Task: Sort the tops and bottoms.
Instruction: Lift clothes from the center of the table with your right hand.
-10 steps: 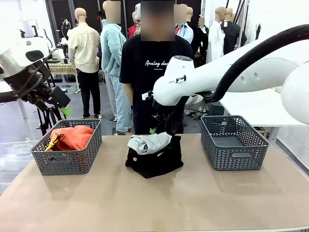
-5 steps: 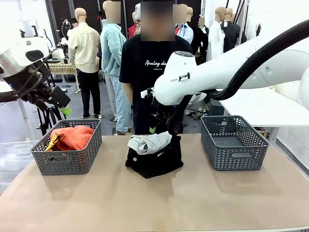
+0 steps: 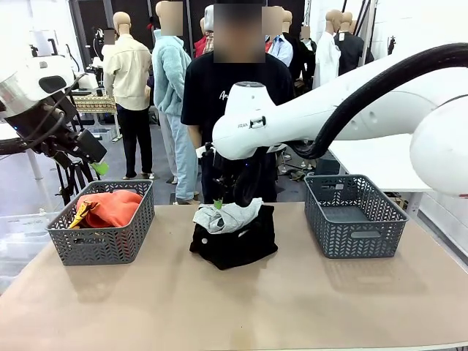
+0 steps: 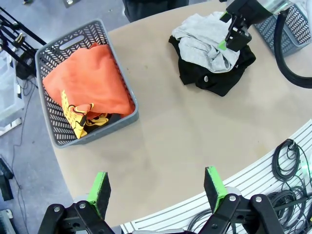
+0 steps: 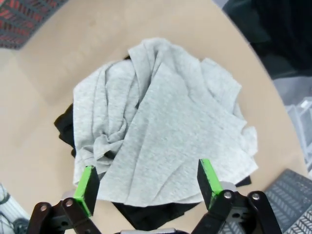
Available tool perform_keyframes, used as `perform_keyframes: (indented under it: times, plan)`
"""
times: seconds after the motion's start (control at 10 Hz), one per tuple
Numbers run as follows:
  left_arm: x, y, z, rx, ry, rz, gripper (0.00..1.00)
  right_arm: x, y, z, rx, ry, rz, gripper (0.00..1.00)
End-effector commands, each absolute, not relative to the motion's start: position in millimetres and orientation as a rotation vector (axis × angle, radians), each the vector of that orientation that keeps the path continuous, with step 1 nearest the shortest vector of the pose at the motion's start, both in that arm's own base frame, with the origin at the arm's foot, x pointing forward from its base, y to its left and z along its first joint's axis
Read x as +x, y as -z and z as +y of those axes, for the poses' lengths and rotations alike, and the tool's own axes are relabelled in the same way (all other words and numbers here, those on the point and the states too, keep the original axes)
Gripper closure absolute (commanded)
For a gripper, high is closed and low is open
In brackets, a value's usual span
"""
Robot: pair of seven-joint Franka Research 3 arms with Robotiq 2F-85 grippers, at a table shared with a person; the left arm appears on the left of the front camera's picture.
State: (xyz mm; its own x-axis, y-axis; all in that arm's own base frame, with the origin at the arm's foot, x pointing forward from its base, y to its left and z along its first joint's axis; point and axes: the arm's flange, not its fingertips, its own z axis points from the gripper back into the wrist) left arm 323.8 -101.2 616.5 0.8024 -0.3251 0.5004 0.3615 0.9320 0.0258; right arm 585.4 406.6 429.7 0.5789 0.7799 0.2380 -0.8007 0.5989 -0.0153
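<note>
Tops: 1 orange top [image 3: 113, 208], 1 grey top [image 3: 227, 216]; 2 baskets [image 3: 102, 246] [image 3: 355, 235].

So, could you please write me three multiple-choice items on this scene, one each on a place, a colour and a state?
1. Where is the red-orange top? A in the left basket; B on the black bottoms; C in the right gripper.
2. What colour is the garment lying on the black bottoms? A pale grey; B yellow; C blue.
3. How is the right gripper? A shut on cloth; B open above the pile; C open inside the left basket.
Key: 1 A, it lies in the left basket; 2 A, a grey top covers the black cloth; 3 B, its pads stand apart over the grey top.
</note>
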Motion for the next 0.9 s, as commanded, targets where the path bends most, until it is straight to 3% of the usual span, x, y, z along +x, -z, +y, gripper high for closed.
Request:
perform_keyframes:
  times: [0.0,0.7,0.8]
  plan:
    - [324.9,-618.3,-101.1,-0.073,0.365,-0.524,0.00,599.6,-420.1,413.2,0.028,-0.909,-0.188,0.00]
    - [324.9,-618.3,-101.1,-0.073,0.365,-0.524,0.00,611.5,-379.8,412.1,0.044,-0.893,-0.041,0.00]
    - [324.9,-618.3,-101.1,-0.073,0.365,-0.524,0.00,614.6,-378.5,412.0,0.040,-0.896,-0.033,0.15]
